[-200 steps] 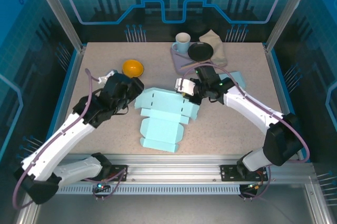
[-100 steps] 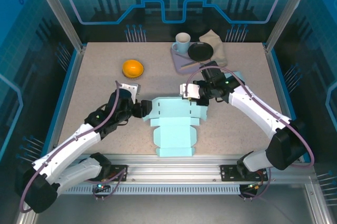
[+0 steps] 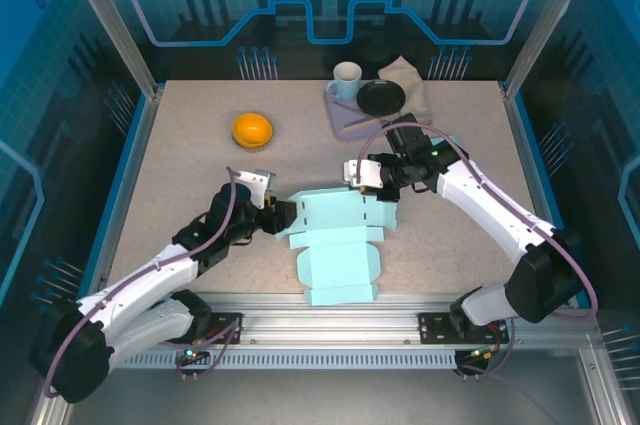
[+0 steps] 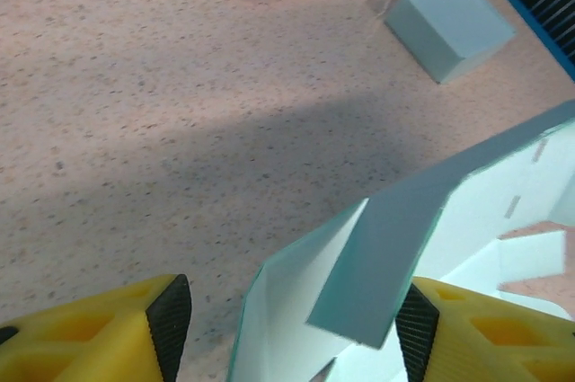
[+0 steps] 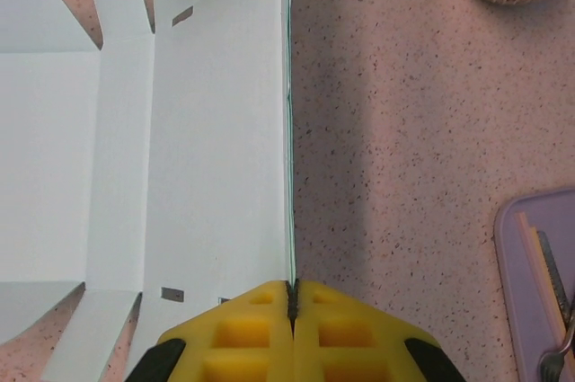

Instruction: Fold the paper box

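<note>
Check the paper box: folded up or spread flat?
Mostly spread: the paper box is unfolded, its far edge held up off the table by the right gripper, one flap raised inside the open left gripper.

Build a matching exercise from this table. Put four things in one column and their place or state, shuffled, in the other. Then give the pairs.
Things:
1. paper box
2. orange bowl
3. white mug
4. right gripper

Place or state:
A. stands alone on the left, towards the far side
B. shut on a thin light blue edge
C. lies unfolded in the middle, one flap lifted
D. at the far side, next to the black plate

Pairs: 1-C, 2-A, 3-D, 4-B
</note>
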Motion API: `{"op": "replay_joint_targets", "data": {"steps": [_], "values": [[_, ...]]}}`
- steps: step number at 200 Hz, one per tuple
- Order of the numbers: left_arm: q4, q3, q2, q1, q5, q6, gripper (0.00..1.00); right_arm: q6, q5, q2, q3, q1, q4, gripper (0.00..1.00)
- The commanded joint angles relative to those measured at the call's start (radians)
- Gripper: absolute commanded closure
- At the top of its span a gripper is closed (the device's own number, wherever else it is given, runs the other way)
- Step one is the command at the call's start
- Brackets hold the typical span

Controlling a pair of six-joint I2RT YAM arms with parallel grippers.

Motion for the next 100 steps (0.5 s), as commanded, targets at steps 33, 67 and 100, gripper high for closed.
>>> {"op": "replay_joint_targets", "data": {"steps": [33, 67, 100], "values": [[0.092, -0.025, -0.012, -0.043, 0.031, 0.031, 0.32, -0.020, -0.045, 0.003, 0.029, -0.012, -0.030, 1.00], [0.105, -0.005, 0.065, -0.064, 0.040, 0.050, 0.50, -0.017, -0.063, -0.001, 0.028, -0.009, -0.034, 1.00], [0.087, 0.032, 0.114, -0.083, 0.020, 0.090, 0.81, -0.015, -0.041, -0.004, 0.009, 0.003, -0.019, 1.00]]}}
